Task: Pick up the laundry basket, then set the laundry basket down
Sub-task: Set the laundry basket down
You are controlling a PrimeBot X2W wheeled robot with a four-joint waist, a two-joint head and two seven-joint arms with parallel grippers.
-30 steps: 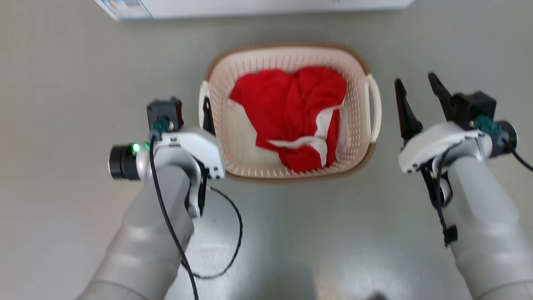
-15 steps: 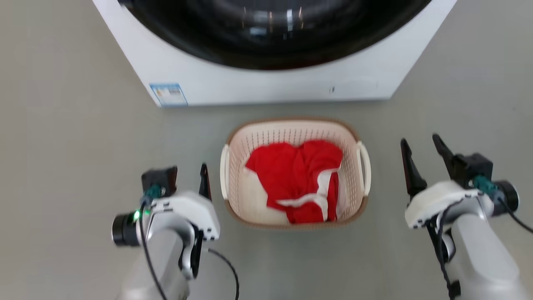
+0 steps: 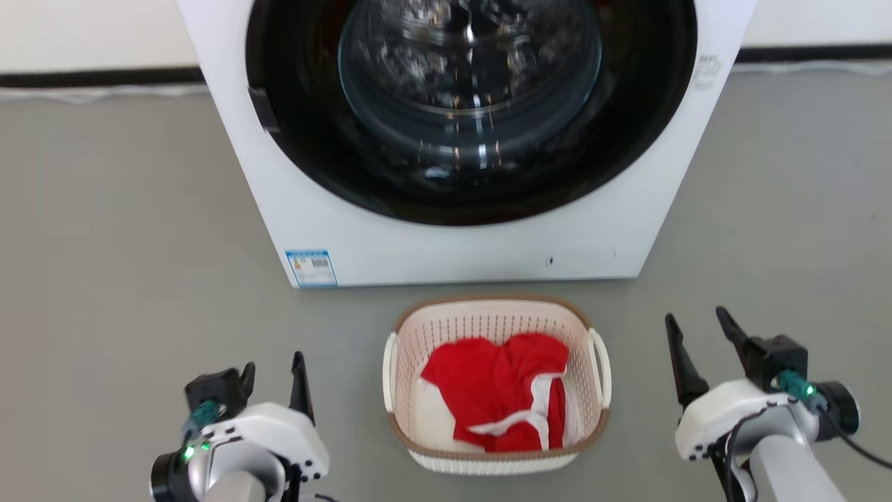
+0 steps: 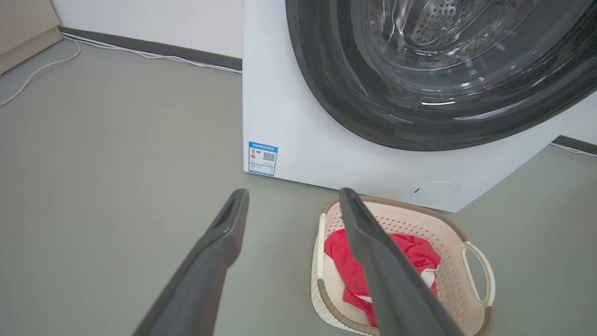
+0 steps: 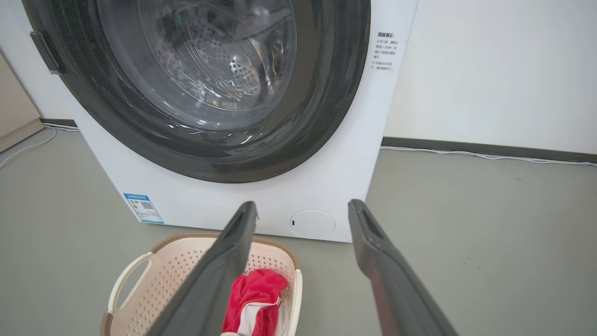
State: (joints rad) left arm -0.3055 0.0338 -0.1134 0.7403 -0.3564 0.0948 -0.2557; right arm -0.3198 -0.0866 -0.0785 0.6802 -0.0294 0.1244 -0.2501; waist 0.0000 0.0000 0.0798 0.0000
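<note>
Cream perforated laundry basket [image 3: 582,425], brown-rimmed, holds red cloth [image 3: 498,387].

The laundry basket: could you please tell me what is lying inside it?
Inside the laundry basket lies a crumpled red garment with white trim. Whatever sits beneath it is covered, so I cannot tell if anything else is there.

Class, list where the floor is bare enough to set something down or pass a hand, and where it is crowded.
Bare grey floor lies left and right of the white front-loading washing machine. Floor also shows between the cream perforated laundry basket and the left gripper, likewise the right gripper. Crowded: the narrow strip between basket and machine.
</note>
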